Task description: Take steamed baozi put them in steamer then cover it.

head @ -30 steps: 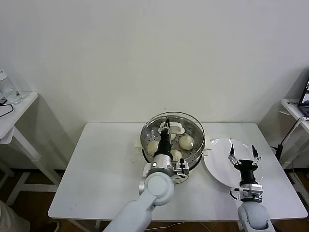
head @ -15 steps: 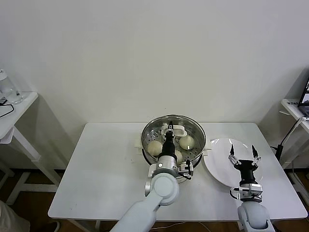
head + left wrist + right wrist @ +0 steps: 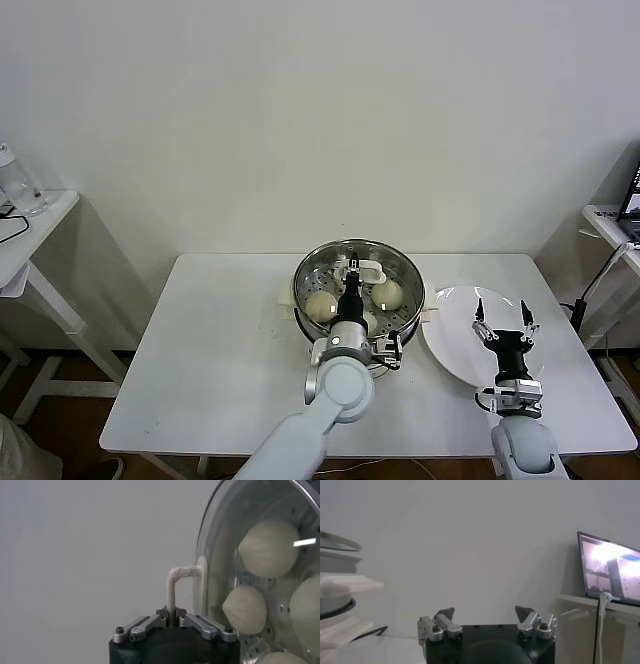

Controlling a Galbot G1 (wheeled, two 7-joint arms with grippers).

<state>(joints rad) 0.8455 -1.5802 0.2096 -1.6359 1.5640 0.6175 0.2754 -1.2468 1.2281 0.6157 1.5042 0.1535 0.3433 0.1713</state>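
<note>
Steamer [image 3: 408, 300] — round shiny steel, domed baozi [image 3: 320, 305] under clear cover [image 3: 220, 555], left end effector [image 3: 172, 614] clamping its white handle [image 3: 180, 582], right end effector [image 3: 504, 318] spread wide.

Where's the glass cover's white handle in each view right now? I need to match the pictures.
Head view: handle above the steamer, clamped by the left gripper.
Left wrist view: handle at centre, rising from the shut fingers.
Right wrist view: not in it.
Shared landmark: the baozi under the glass.

**Left arm extended, right arm parked**

The left arm reaches forward from the robot's body, its left gripper [image 3: 352, 272] clamped tight with fingers pressed together. The right gripper [image 3: 505, 313] points upward beside it, fingers spread wide, holding nothing.
</note>
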